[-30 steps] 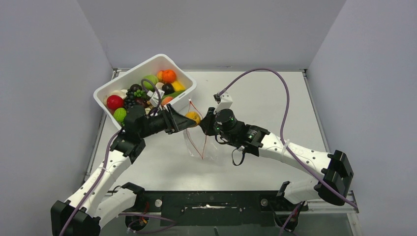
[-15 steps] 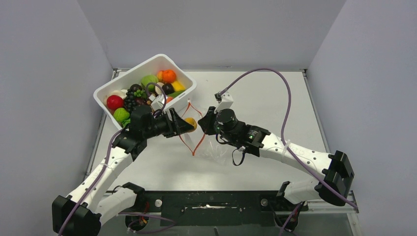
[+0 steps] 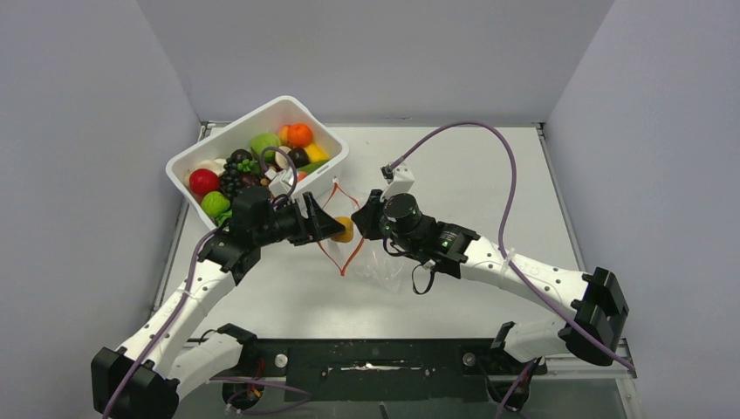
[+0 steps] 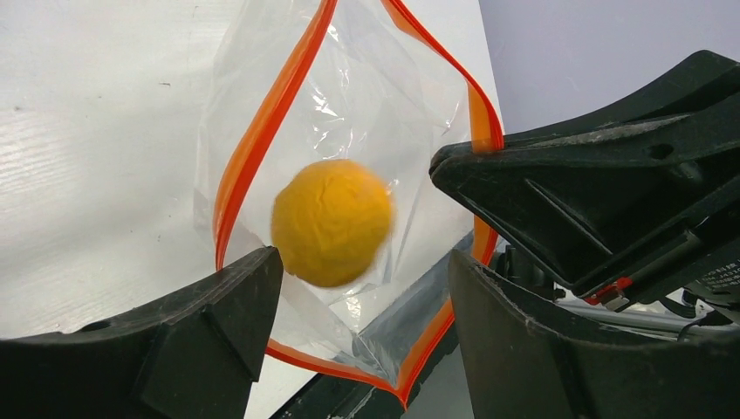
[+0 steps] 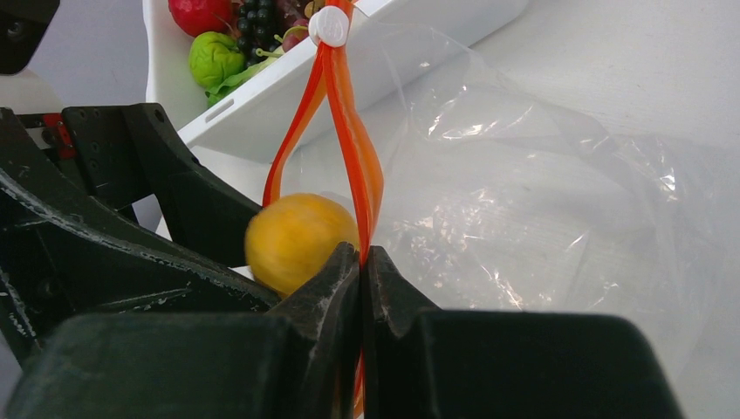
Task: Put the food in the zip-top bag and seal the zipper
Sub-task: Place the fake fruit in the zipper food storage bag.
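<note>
The zip-top bag (image 3: 377, 262) lies on the table, its mouth held up and open. The zipper (image 3: 349, 260) forms a red-orange loop, also seen in the left wrist view (image 4: 262, 131). My right gripper (image 3: 361, 223) is shut on one side of the zipper (image 5: 353, 157). My left gripper (image 3: 332, 227) is open and empty just left of the mouth. A yellow-orange ball of food (image 3: 346, 230) sits blurred within the zipper loop, free of my left fingers (image 4: 236, 305), with clear bag plastic (image 4: 375, 96) behind it. It also shows in the right wrist view (image 5: 297, 240).
A white bin (image 3: 323, 171) full of toy fruit and vegetables stands at the back left, just behind my left arm; its wall also shows in the right wrist view (image 5: 288, 105). Grey walls enclose the table on three sides.
My left gripper moved slightly down and right, then opened. The ball left its jaws and dropped into the bag's open mouth. The right gripper kept its hold on the zipper.
</note>
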You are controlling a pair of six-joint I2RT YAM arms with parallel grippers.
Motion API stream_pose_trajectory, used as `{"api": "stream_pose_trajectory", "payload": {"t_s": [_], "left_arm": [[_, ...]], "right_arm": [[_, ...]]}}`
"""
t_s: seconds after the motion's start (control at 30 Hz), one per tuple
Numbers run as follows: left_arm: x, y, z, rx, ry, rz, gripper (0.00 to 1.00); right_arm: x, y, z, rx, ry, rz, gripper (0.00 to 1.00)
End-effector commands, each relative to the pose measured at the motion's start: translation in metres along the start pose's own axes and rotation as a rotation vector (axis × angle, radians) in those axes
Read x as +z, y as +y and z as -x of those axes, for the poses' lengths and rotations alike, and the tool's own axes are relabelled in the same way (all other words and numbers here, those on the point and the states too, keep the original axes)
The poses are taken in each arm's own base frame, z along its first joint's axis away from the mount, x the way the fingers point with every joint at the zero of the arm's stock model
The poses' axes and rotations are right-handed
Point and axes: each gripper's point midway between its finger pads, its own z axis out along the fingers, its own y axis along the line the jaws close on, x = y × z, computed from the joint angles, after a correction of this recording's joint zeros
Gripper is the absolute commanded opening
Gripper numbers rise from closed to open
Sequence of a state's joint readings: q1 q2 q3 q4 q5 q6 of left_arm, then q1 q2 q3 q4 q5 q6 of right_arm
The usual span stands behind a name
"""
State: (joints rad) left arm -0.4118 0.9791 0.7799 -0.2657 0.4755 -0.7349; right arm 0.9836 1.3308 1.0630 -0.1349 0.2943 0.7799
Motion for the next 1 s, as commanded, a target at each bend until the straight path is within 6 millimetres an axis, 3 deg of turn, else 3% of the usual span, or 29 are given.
{"api": "stream_pose_trajectory", "payload": {"t_s": [0.0,0.47,0.83,0.97], "left_arm": [[-0.008,-0.022,0.018,0.076,-0.041,-0.047,0.70],[-0.030,-0.048,0.035,0.128,-0.114,-0.080,0.71],[-0.059,-0.006,0.085,0.178,-0.379,0.250,0.72],[-0.072,0.025,0.107,0.180,-0.446,0.470,0.72]], "right_arm": [[-0.008,0.008,0.025,0.037,-0.088,0.030,0.00],[-0.020,-0.008,0.028,0.011,-0.108,-0.006,0.00],[-0.032,-0.032,0.026,-0.022,-0.124,-0.052,0.00],[-0.037,-0.033,0.027,-0.038,-0.128,-0.047,0.00]]}}
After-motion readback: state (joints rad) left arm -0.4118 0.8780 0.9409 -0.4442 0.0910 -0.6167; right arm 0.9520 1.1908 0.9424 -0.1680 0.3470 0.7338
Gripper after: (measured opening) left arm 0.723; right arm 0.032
